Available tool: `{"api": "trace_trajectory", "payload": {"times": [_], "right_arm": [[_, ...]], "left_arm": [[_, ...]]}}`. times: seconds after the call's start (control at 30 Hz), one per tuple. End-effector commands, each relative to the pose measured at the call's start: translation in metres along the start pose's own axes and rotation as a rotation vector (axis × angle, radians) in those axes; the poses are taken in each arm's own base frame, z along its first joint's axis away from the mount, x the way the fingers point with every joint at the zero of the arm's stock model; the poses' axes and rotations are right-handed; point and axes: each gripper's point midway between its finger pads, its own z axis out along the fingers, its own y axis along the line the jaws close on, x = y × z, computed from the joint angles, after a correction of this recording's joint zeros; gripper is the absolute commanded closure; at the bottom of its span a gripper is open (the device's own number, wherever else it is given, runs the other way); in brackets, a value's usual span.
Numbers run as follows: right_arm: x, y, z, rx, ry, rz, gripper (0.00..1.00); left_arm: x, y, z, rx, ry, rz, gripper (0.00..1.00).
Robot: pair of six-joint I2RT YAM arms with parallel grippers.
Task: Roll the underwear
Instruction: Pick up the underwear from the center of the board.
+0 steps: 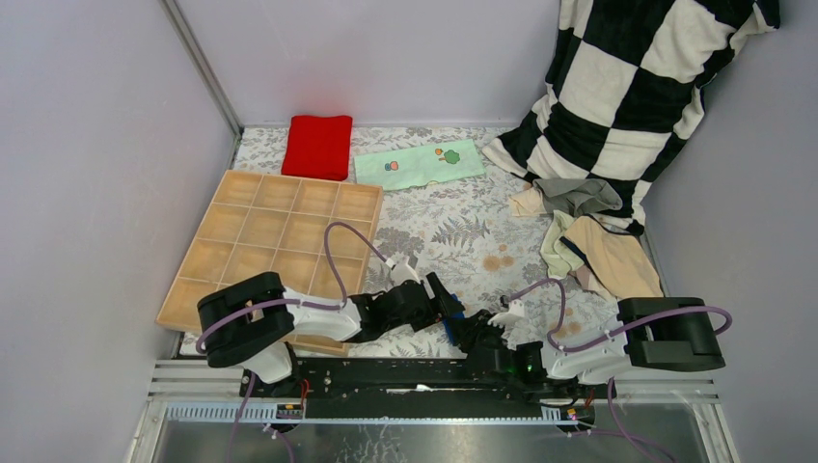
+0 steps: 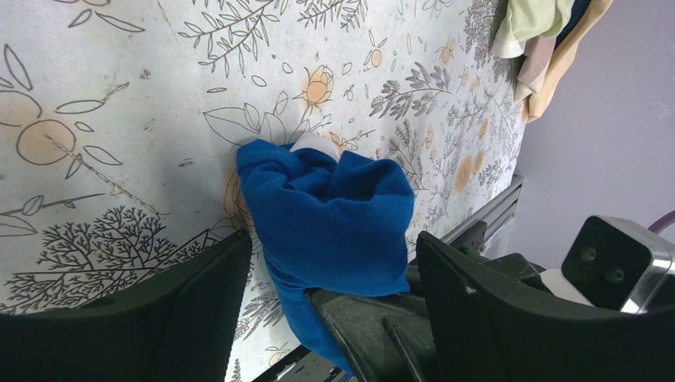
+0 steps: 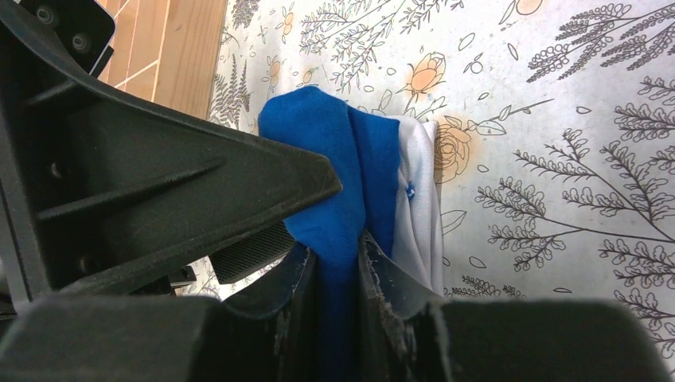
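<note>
Now I'm mid-roll on 1 blue brief (image 2: 330, 215), bunched on the bench (image 2: 119, 79) at its near edge: right fingers (image 3: 394, 282) pinch its end, left fingers (image 2: 199, 294) gape astride it, so next, I judge, the left must tuck it tighter.

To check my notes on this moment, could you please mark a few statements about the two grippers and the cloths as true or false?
1. The jaws of the right gripper are closed on the blue underwear. True.
2. The jaws of the left gripper are clamped shut too. False: they stand open, one on either side of the bundle.
3. The red cloth lies in the wooden tray. False: it lies on the table beyond the tray, beside the mint cloth.
4. More underwear is piled by the checkered blanket. True.
</note>
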Motion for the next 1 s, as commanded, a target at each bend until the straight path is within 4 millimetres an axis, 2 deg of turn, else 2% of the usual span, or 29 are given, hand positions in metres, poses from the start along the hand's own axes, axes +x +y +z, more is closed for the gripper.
{"api": "trace_trajectory", "payload": {"times": [0.0,0.33,0.43,0.7,0.83,0.97], "right_arm": [[0.023,-0.058,-0.009,0.138,0.132,-0.179,1.00],[0.023,-0.059,-0.009,0.139,0.133,-0.142,1.00],[0.024,-0.061,-0.010,0.146,0.134,-0.119,1.00],[0.028,-0.063,-0.009,0.151,0.143,-0.068,1.00],[0.029,-0.065,-0.009,0.158,0.147,-0.057,1.00],[0.030,-0.066,-0.010,0.162,0.148,-0.048,1.00]], "left_arm": [[-0.004,0.029,0.005,-0.108,-0.055,0.006,0.19],[0.000,0.041,0.012,-0.162,-0.067,0.025,0.27],[0.002,0.043,0.013,-0.163,-0.068,0.026,0.32],[0.006,0.048,0.016,-0.163,-0.065,0.029,0.34],[0.010,0.048,0.019,-0.154,-0.055,0.033,0.39],[0.011,0.046,0.019,-0.130,-0.050,0.044,0.49]]}}
